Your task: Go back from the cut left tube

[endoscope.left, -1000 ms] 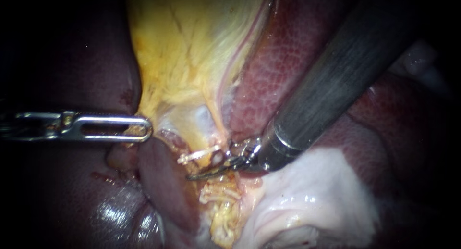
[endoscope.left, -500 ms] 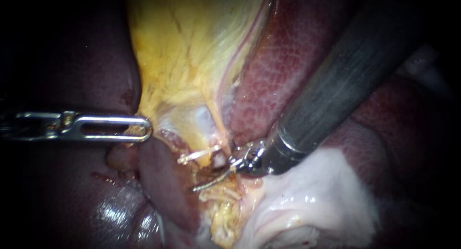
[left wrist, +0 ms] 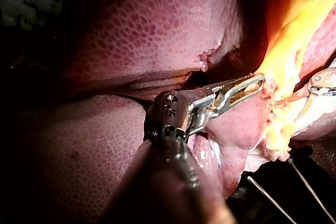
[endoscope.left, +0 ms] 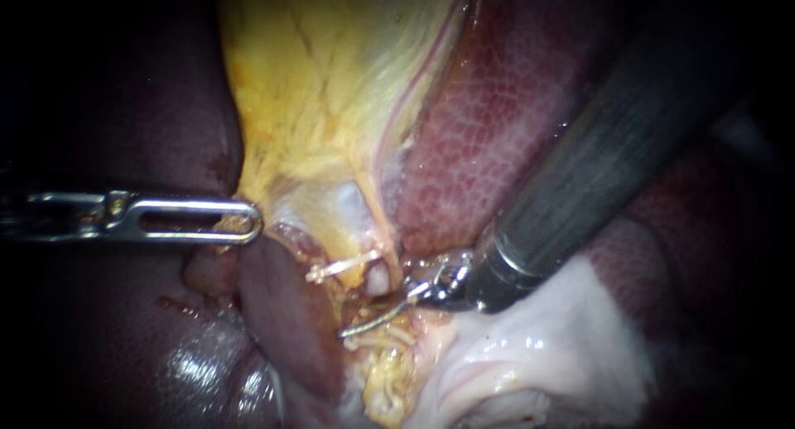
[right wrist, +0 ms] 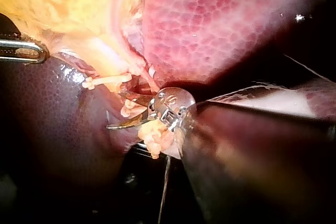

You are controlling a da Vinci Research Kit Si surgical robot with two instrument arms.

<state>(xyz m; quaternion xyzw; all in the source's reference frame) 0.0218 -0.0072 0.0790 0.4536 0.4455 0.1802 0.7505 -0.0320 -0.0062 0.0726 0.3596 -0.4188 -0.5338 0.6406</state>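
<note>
**Right instrument at the cut.** The right instrument (endoscope.left: 364, 317) lies at the cut left tube (endoscope.left: 374, 277). Its two thin curved jaws are a little apart and hold nothing; the gap shows best in the right wrist view.

In the endoscope view the tube's upper stump, crossed by a white clip (endoscope.left: 338, 270), stands just at 12 o'clock of the jaw tips. The lower clips (endoscope.left: 377, 338) lie just at 6 o'clock, so the jaws sit in the cut between them. The tube runs roughly from 12 to 6 o'clock. The jaws and shaft run across it, from 8 toward 2 o'clock, and the way back looks to be along that shaft, over the liver (endoscope.left: 489, 122).

The right instrument is much the nearer. The left instrument (endoscope.left: 244, 220), well apart at 9 o'clock, has its slotted jaws closed on the edge of the yellow tissue (endoscope.left: 315, 89), apparently holding it taut.

The lower stump is lost among clips and yellow crumbs, and the cut faces are too small to make out. The right shaft hides the ground at 3 o'clock, beside the pale tissue (endoscope.left: 538, 346). The left shaft fades into the dark.
</note>
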